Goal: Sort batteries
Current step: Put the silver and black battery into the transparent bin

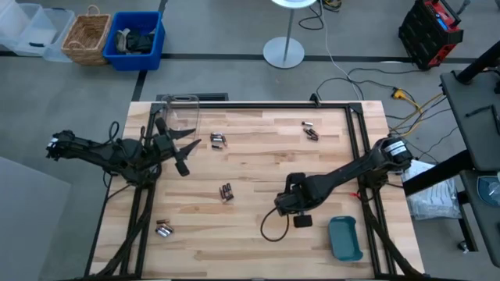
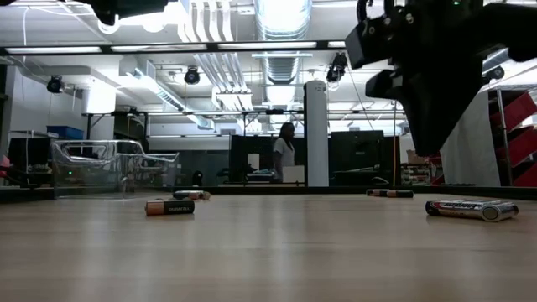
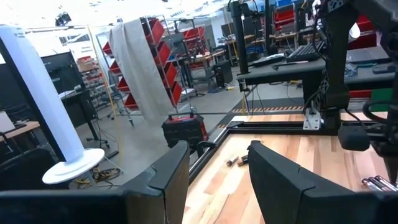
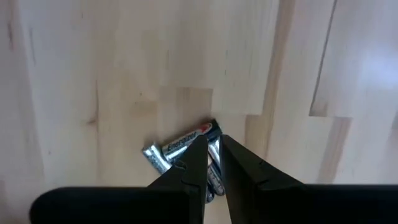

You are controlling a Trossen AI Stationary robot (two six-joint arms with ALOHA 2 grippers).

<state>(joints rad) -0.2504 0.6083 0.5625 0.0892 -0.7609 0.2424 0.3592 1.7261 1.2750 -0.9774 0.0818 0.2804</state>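
Batteries lie on their sides in small groups on the wooden table: mid-table (image 1: 226,191), far centre (image 1: 217,140), far right (image 1: 310,130), near left (image 1: 162,229) and under my right gripper. My right gripper (image 1: 278,204) hangs above the table, just right of the mid-table group. Its fingers point down at the group right beneath them and are open by a narrow gap (image 4: 213,142), touching nothing. In the low view it (image 2: 435,147) is well clear of the tabletop. My left gripper (image 1: 186,150) waits at the table's left, wide open (image 3: 217,168) and empty.
A teal tray (image 1: 345,238) sits near the right front corner. A clear plastic box (image 1: 180,109) stands at the far left edge, close to my left gripper. Black frame rails (image 1: 355,133) run along the table's sides. A person (image 2: 285,151) stands far behind the table.
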